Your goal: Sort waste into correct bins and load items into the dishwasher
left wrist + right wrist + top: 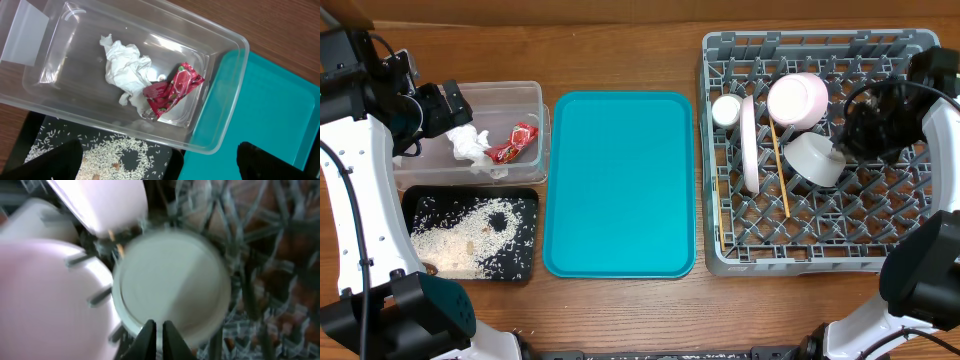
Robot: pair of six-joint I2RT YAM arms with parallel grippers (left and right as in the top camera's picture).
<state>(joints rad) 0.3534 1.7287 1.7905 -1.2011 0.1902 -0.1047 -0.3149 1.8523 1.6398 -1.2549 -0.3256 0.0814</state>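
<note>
My left gripper [455,108] [165,165] hangs open above the clear tub [535,95] [230,85], nothing between its fingers. A crumpled white tissue [470,148] [127,70] and a red wrapper [517,142] [175,90] lie in the tub. Rice grains [470,235] [115,150] cover the black tray [415,195]. In the grey rack [720,255] are a pink plate [749,145] standing on edge, a pink bowl [798,98], a cream cup [726,110] and chopsticks [779,170]. My right gripper [838,150] [160,330] is shut on the rim of the tilted small white bowl [810,160] [170,285].
A large teal serving tray [620,180] [280,100] lies between the two bins and the rack. The black tray sits just in front of the clear tub. Upright pegs surround the white bowl, and pink dishes stand close on its left.
</note>
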